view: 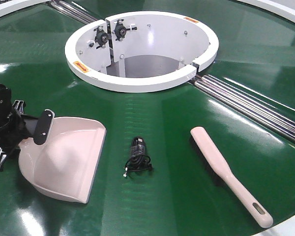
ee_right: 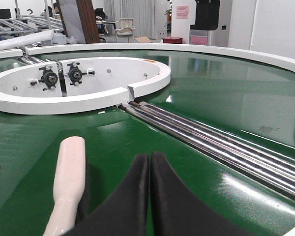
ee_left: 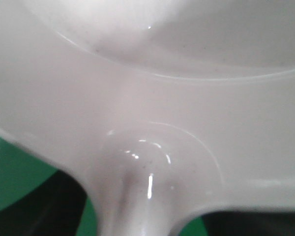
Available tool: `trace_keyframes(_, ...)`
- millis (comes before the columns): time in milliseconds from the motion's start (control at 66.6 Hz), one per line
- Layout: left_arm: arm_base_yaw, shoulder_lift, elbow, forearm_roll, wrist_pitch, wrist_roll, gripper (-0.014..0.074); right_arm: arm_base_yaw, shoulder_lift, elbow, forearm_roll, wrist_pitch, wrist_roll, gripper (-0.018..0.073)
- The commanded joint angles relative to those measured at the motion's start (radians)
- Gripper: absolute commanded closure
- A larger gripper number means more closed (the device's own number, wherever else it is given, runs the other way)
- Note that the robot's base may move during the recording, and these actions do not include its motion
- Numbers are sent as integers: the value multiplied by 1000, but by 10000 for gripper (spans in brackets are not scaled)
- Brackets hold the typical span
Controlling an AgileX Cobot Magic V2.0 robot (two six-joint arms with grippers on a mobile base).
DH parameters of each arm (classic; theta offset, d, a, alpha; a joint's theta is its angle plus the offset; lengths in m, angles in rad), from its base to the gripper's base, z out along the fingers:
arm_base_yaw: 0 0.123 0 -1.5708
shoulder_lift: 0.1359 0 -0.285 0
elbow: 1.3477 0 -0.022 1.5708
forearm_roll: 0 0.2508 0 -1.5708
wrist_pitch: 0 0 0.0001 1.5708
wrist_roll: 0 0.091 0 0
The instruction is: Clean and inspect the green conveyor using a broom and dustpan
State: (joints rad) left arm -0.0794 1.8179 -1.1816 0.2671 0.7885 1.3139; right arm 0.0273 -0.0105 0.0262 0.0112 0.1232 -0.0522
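Note:
The pale pink-beige dustpan (view: 64, 157) rests on the green conveyor (view: 162, 113) at the front left, its lip facing right. My left gripper (view: 37, 132) is shut on its handle end; in the left wrist view the dustpan (ee_left: 147, 73) fills the frame, with dark fingers (ee_left: 34, 206) either side of the handle neck. The broom (view: 226, 169) lies flat at the front right, handle toward the belt edge. My right gripper (ee_right: 150, 158) is shut and empty, just right of the broom (ee_right: 69, 172) and above the belt; it is out of the front view.
A coiled black cable (view: 139, 155) lies on the belt between dustpan and broom. The white circular rim (view: 137, 81) stands behind, with steel rollers (view: 250, 105) running to the right and also showing in the right wrist view (ee_right: 211, 142).

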Motion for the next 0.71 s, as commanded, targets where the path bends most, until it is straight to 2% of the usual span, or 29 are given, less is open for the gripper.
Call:
trace_keyframes(0,-6,-40,-30,3,-35,0,305,-6,-18,13,-2,-71,4,569)
trace_keyframes(180,-8,-51,-30,49,-6,-2,533,-6,-18,13,-2,-71,4,569)
trace_keyframes(255,-8,-66,-30,48,5,-2,600,-6,-18,13,-2,-71,4,569)
trace_keyframes(406,-8,-102,-30,47,9,-2,603,-6,-18,13,-2,-71,4,569)
trace_keyframes(691,-70,-122,-30,45,40,-31,603,-6,-18,13,-2,-71,4,569)
